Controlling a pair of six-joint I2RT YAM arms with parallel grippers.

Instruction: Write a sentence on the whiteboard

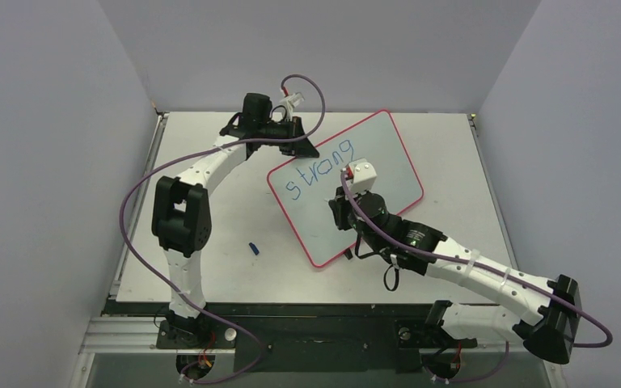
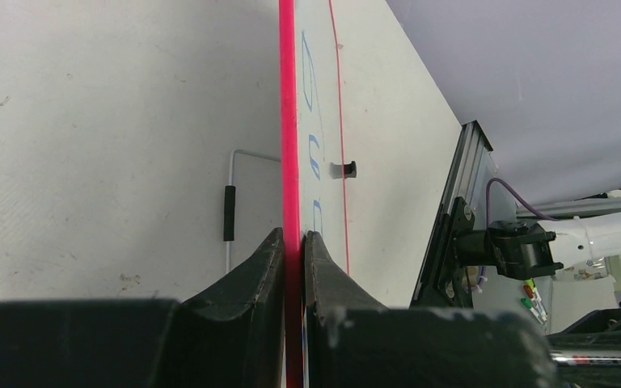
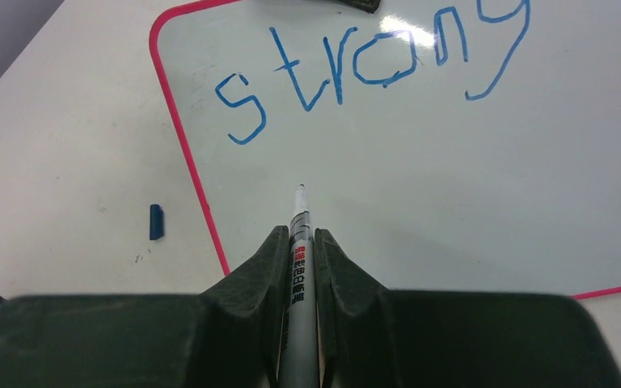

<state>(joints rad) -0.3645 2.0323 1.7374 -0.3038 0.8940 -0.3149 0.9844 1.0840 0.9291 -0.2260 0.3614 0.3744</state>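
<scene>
The glossy pale whiteboard (image 1: 388, 158), red-rimmed and rectangular, is held tilted over the white table (image 1: 210, 202) with its blue sentence (image 1: 319, 168) reading only "strong" — stiff, light and slick, we judge. Our left gripper (image 2: 293, 238) is clamped over the rim, the sensible hold; our right gripper (image 3: 301, 234) pinches a slim white marker (image 3: 298, 217).

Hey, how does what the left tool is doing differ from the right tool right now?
The left tool is shut on the red rim of the whiteboard, edge-on; the right tool is shut on a marker. The left tool sits at the board's edge above the word "strong", while the right tool hangs over the writing face below that word. Both are shut on something.
</scene>
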